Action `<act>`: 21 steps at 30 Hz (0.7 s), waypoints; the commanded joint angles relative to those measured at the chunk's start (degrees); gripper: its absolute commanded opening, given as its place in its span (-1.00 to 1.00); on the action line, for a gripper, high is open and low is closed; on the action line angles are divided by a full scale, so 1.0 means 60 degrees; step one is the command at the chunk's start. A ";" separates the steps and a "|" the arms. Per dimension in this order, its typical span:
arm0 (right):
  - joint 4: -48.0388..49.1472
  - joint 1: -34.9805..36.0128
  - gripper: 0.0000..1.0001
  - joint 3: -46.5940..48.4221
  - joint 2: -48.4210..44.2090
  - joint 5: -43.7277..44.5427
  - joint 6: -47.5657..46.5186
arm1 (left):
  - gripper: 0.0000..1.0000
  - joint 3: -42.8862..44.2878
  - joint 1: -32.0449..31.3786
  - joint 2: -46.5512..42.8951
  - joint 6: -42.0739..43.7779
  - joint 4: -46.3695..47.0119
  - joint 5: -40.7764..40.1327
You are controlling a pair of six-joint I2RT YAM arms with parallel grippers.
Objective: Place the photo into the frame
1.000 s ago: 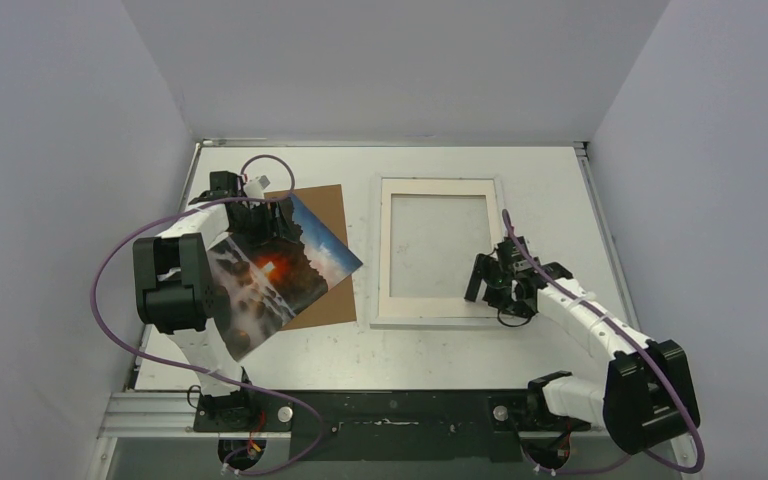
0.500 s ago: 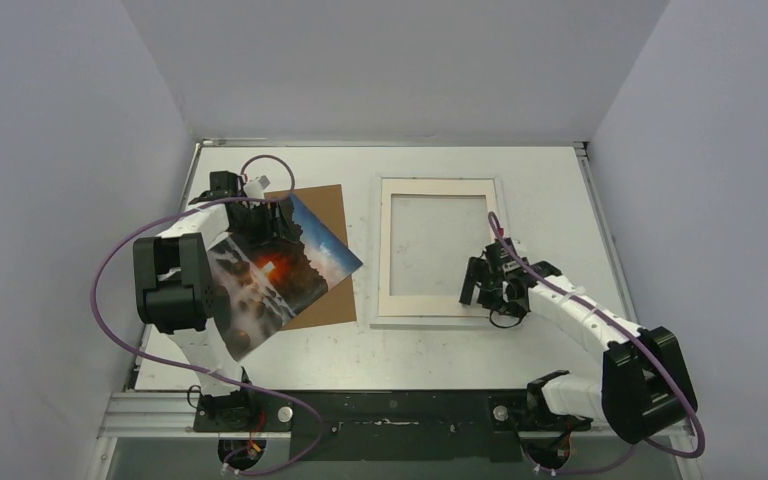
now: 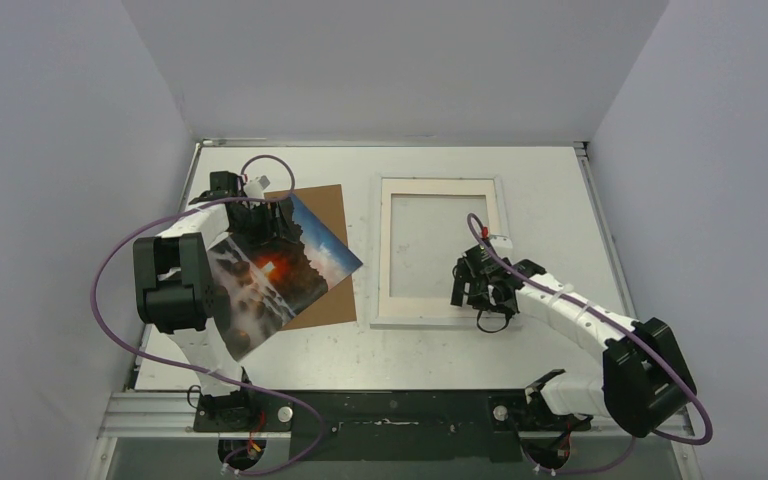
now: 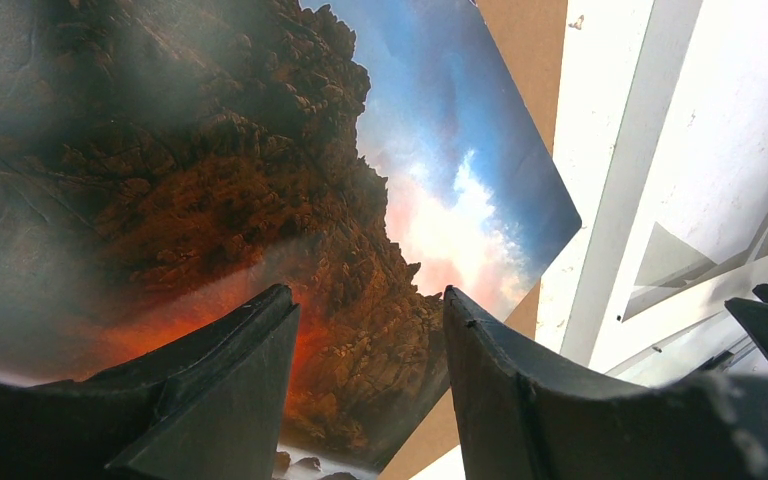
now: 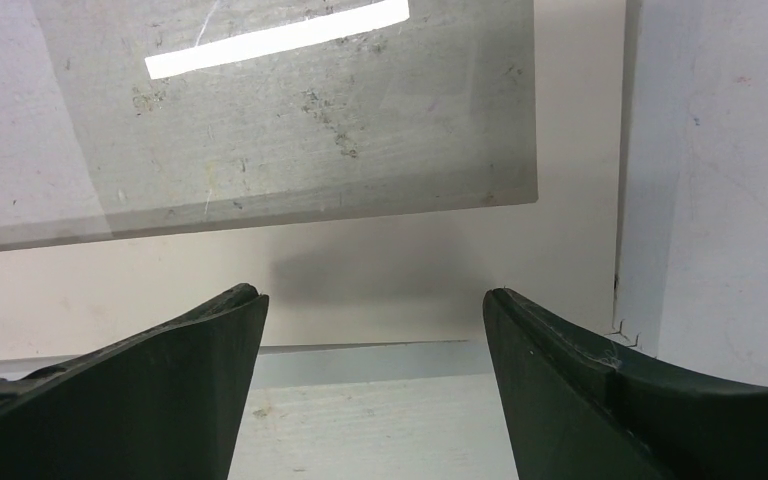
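The photo [image 3: 280, 275], a sunset print, lies flat and turned at an angle on the table's left side, with its lower left part hidden beneath my left arm. My left gripper [image 3: 266, 220] is at the photo's upper left edge. In the left wrist view its jaws [image 4: 370, 295] stand apart and the photo [image 4: 260, 170] fills the space behind them; nothing shows pinched between the tips. The white frame [image 3: 425, 235] lies flat at centre right. My right gripper [image 3: 458, 288] hovers open over the frame's near right part, and its wrist view [image 5: 370, 295] shows the frame's near rail [image 5: 360, 360] below.
A brown backing board [image 3: 325, 205] lies under and behind the photo. A cream mat [image 3: 430, 305] with a window sits in the frame, its near strip [image 5: 360, 260] just ahead of my right fingers. Grey walls close in on three sides.
My right gripper has moved left along the frame's near edge and its jaws have narrowed a little. The left arm and the photo have not moved.
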 commanded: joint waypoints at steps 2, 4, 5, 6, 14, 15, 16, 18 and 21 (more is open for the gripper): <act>0.0098 0.0150 0.58 0.0011 0.0110 0.0414 0.0268 | 0.06 0.0289 0.0025 0.0033 0.0074 0.0055 0.0235; 0.0155 0.0154 0.56 -0.0086 0.0117 0.0358 0.0314 | 0.06 0.0269 0.0033 0.0033 0.0088 0.0041 0.0238; 0.0184 0.0145 0.55 -0.0122 0.0117 0.0354 0.0331 | 0.06 0.0270 0.0028 0.0022 0.0088 0.0048 0.0247; 0.0213 0.0153 0.55 -0.0159 0.0117 0.0353 0.0333 | 0.06 0.0255 0.0035 0.0012 0.0089 0.0055 0.0250; 0.0485 0.0155 0.54 -0.0461 0.0299 0.0240 0.0399 | 0.06 0.0299 0.0036 0.0003 0.0075 0.0055 0.0250; 0.0502 0.0155 0.54 -0.0480 0.0308 0.0237 0.0406 | 0.06 0.0295 0.0036 0.0004 0.0063 0.0056 0.0250; 0.0524 0.0157 0.54 -0.0488 0.0311 0.0236 0.0417 | 0.06 0.0306 0.0034 0.0004 0.0060 0.0056 0.0252; 0.0530 0.0167 0.54 -0.0468 0.0309 0.0254 0.0421 | 0.06 0.0305 0.0035 0.0018 0.0045 0.0068 0.0248; 0.0486 0.0162 0.54 -0.0418 0.0340 0.0301 0.0392 | 0.06 0.0296 0.0032 0.0033 0.0062 0.0063 0.0245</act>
